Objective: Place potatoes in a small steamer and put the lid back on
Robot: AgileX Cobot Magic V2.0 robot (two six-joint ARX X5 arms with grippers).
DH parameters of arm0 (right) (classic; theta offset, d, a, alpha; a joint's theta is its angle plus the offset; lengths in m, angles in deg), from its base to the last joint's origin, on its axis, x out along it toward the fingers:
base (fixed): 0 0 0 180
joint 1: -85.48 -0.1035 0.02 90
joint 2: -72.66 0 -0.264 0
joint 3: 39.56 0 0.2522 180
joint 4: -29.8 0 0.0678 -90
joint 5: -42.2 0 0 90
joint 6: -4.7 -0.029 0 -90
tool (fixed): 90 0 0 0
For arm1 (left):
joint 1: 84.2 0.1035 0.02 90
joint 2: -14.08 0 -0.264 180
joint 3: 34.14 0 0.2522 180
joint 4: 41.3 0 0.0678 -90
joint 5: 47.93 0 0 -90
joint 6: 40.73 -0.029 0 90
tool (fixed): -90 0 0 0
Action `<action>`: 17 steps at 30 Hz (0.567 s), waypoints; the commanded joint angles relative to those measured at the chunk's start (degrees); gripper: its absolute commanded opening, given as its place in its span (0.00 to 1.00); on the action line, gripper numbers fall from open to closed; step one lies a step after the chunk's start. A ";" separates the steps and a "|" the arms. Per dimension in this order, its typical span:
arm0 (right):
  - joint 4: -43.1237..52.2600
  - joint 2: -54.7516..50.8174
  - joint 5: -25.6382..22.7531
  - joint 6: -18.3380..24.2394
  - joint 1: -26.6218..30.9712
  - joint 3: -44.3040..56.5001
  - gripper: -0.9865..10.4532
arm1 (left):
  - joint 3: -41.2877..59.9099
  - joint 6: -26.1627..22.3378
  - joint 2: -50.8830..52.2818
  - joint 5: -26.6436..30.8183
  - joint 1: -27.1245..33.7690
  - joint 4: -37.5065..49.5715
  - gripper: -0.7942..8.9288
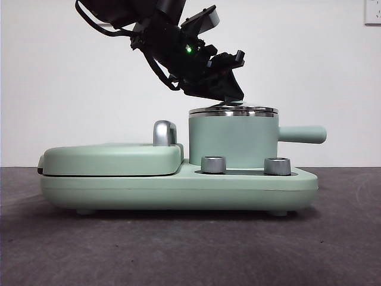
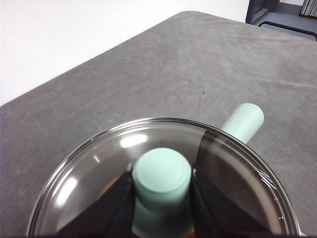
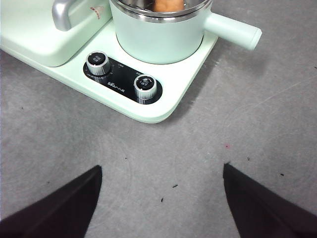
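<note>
The small steamer (image 1: 232, 143) is a mint-green pot with a steel rim and a straight side handle (image 1: 303, 134), standing on the right half of the green base. The clear glass lid (image 1: 233, 111) lies level on its rim. From above, my left gripper (image 1: 229, 95) reaches down onto the lid. In the left wrist view its jaws press both sides of the lid's green knob (image 2: 162, 173), so the left gripper (image 2: 161, 179) is shut on it. An orange-brown bit of the potatoes (image 3: 165, 5) shows inside the steamer (image 3: 161, 37). My right gripper (image 3: 162, 167) hangs open over the table in front of the appliance.
A flat green griddle cover (image 1: 113, 158) with a steel handle (image 1: 164, 132) fills the left half of the base (image 1: 178, 187). Two steel dials (image 1: 214, 165) (image 1: 277, 166) sit on the base's front. Grey table lies all round.
</note>
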State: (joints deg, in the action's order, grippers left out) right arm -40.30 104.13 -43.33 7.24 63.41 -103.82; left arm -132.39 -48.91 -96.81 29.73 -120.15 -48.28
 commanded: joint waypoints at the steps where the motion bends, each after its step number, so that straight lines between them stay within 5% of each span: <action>1: 0.59 0.13 -0.09 -0.66 -0.24 -0.35 0.42 | -1.29 0.11 -1.53 -0.09 -0.57 -0.94 0.12; 8: 0.57 0.13 -0.09 -0.68 -0.24 -0.35 0.42 | -1.29 0.35 -1.53 -0.09 -0.57 -0.94 0.38; 17: 0.55 0.13 -0.09 -0.66 -0.24 -0.35 0.42 | -1.29 3.43 0.42 -0.09 -0.55 -1.27 0.41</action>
State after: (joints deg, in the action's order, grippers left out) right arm -40.30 104.13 -43.33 7.24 63.41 -103.82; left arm -132.50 -46.97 -96.74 29.75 -120.28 -49.83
